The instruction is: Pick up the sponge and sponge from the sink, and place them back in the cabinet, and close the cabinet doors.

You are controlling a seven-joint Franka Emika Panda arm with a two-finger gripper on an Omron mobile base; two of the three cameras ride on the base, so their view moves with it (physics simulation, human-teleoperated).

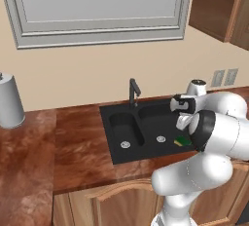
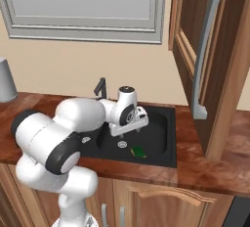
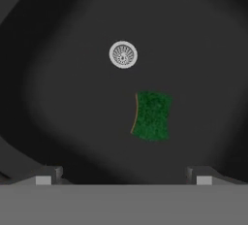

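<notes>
One small sponge (image 3: 151, 115), dark green on top with a yellow edge, lies flat on the floor of the black sink's (image 1: 108, 112) right basin, near the round silver drain (image 3: 123, 54). The same sponge (image 1: 183, 141) (image 2: 138, 151) rests toward the basin's front. My gripper (image 3: 124, 176) (image 1: 183, 124) (image 2: 131, 129) hangs above that basin, pointing down, open and holding nothing, clear of the sponge. A second sponge is out of view. The mid-brown wall cabinet (image 1: 218, 7) hangs at the upper right, and its tall door (image 2: 215, 69) with a long silver handle stands open.
A slim dark faucet (image 1: 133, 91) rises behind the sink. A grey paper towel roll (image 1: 9, 101) stands on the wooden counter at far left. A window (image 1: 97, 6) is on the wall above. Lower arched-panel cabinets (image 2: 161, 206) sit below the counter.
</notes>
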